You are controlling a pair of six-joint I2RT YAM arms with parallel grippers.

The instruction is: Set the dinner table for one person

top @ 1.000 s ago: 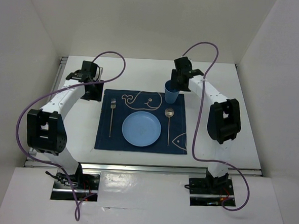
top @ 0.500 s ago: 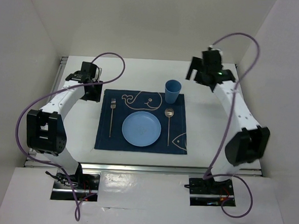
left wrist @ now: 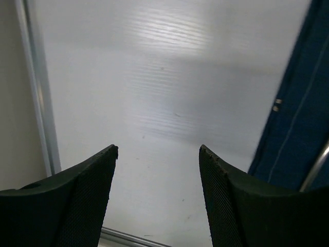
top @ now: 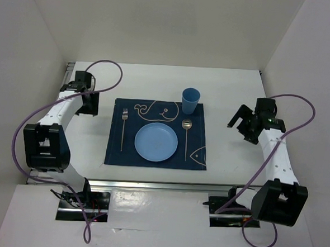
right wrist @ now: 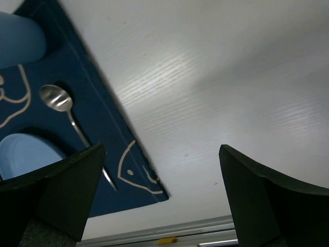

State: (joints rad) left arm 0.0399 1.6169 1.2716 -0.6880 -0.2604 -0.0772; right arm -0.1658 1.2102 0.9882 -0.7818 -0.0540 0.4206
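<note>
On the table (top: pixel 156 81), the placemat (top: pixel 113 157) lies between the wide, empty left fingers (left wrist: pixel 77 206), nearer, and wide, empty right fingers (right wrist: pixel 51 195).

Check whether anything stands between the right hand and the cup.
Nothing visible does. In the top view only bare table lies between the open right hand and the cup. The spoon lies on the placemat, nearer the arms and off that line.

A navy placemat (top: pixel 114 149) lies flat on the white dinner table (top: pixel 156 81).
</note>
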